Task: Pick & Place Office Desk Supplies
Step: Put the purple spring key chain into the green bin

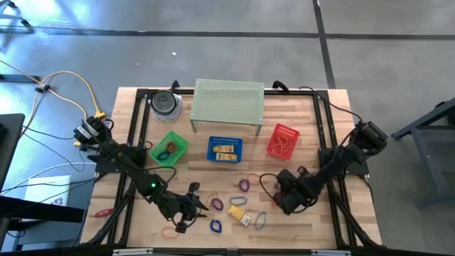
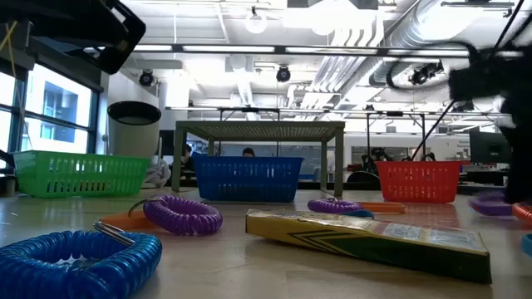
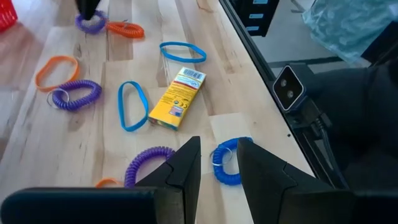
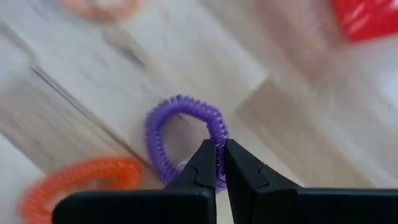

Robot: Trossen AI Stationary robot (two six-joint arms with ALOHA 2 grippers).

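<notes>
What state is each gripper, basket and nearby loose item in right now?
right gripper: shut on purple coil loop, at the table.
left gripper: fingers parted, empty, above blue coil loop.
green basket: upright, loops inside.
blue basket: upright, yellow boxes inside.
red basket: upright, a band inside.
yellow box: lying flat, loose on table.

Yellow box: a "CE" mark is read on the label; remaining print is too small.
</notes>
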